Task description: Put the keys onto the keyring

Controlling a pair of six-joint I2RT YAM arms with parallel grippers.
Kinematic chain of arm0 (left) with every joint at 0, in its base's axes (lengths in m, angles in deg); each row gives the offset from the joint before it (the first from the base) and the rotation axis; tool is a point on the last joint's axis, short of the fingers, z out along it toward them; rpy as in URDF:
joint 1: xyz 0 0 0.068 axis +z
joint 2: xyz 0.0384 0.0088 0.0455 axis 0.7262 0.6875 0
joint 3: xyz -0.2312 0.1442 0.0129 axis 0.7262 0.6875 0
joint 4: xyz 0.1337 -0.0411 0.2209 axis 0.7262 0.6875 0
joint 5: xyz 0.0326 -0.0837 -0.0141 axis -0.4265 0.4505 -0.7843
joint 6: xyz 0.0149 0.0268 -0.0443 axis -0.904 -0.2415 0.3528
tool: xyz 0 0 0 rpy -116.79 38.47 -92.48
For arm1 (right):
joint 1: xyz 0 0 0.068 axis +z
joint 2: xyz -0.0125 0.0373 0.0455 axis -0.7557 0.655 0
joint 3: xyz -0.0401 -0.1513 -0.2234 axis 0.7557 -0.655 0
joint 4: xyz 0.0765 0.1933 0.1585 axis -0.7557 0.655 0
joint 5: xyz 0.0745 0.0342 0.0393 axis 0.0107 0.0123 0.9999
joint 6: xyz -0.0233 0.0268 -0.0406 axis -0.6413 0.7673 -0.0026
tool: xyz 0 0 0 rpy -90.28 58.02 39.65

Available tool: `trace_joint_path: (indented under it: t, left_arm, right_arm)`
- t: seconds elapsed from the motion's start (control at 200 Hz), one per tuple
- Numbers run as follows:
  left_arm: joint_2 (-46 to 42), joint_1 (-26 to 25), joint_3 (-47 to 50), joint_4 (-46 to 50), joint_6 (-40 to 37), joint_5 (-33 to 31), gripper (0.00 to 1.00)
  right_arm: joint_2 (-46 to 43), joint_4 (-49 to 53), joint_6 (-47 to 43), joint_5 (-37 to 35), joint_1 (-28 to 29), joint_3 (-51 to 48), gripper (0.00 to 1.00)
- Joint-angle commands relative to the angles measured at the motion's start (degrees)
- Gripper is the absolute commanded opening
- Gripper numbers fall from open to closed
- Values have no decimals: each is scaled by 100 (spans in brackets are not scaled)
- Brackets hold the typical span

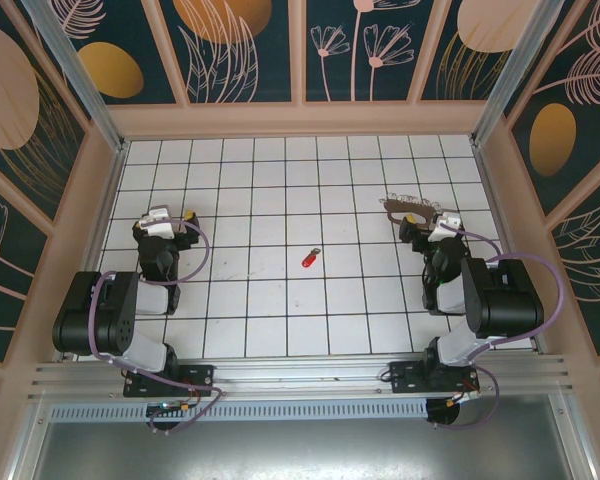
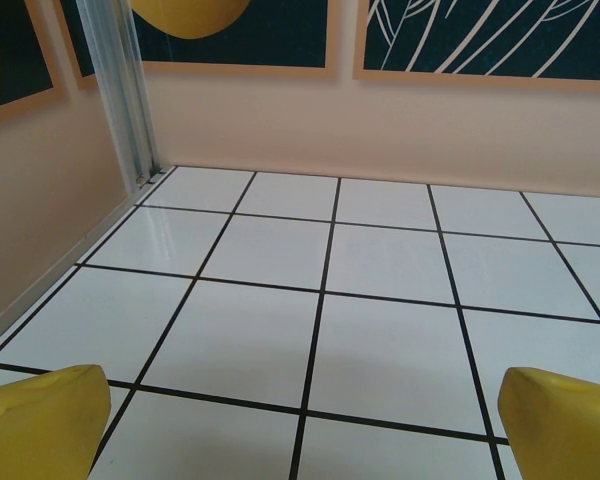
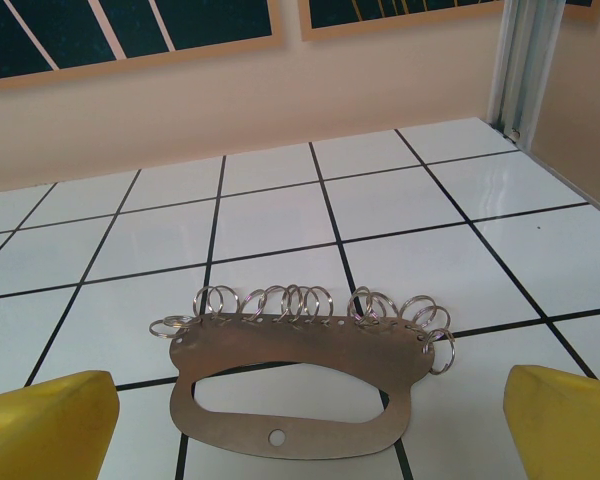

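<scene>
Slippage looked the chief risk: the red-headed key (image 1: 310,257) lay flat on the tiled floor (image 1: 280,310) near mid-table, small and thin, so broad yellow fingertips (image 3: 45,425) closing on it could skate it along the glossy tiles rather than lift it. The keyring (image 3: 298,385), a flat metal plate with a handle slot and a row of split rings (image 3: 290,300) along its far edge, lay flat just ahead of the right gripper (image 3: 305,430), whose jaws stood wide and held nothing. A low approach could shove the plate toward the back wall. Threading a key into such tight rings would likely need both arms, and a weak hold on the plate would let it pivot. The left gripper (image 2: 302,430) likewise stood wide and empty over bare tiles, close to the left wall (image 2: 40,200). Open room lay between the arms, all around the key
</scene>
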Motion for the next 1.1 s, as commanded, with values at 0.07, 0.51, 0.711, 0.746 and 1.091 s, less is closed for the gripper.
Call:
trace_joint_path:
  t: [0.07, 0.51, 0.711, 0.746, 1.091]
  left_arm:
    - [-218, 19, -193, 381, -37, 384, 99]
    - [-1525, 11, -2157, 5224, 1634, 805, 99]
    - [-1721, -8, -2172, 5156, 2658, 2952, 98]
    - [-1748, -25, -2217, 5278, 2770, 3089, 98]
    - [-1859, -774, -2551, 6183, 2949, 3382, 98]
  right_arm:
    - [-357, -155, 44, -525, 115, -51, 99]
    - [-2692, 4888, 1175, -1416, 1151, 1677, 99]
    - [-1406, 7210, 1421, -767, 1150, 3434, 99]
    - [-1093, 7500, 1375, -645, 1157, 3749, 99]
    - [1007, 8535, 1096, 283, 1041, 5287, 99]
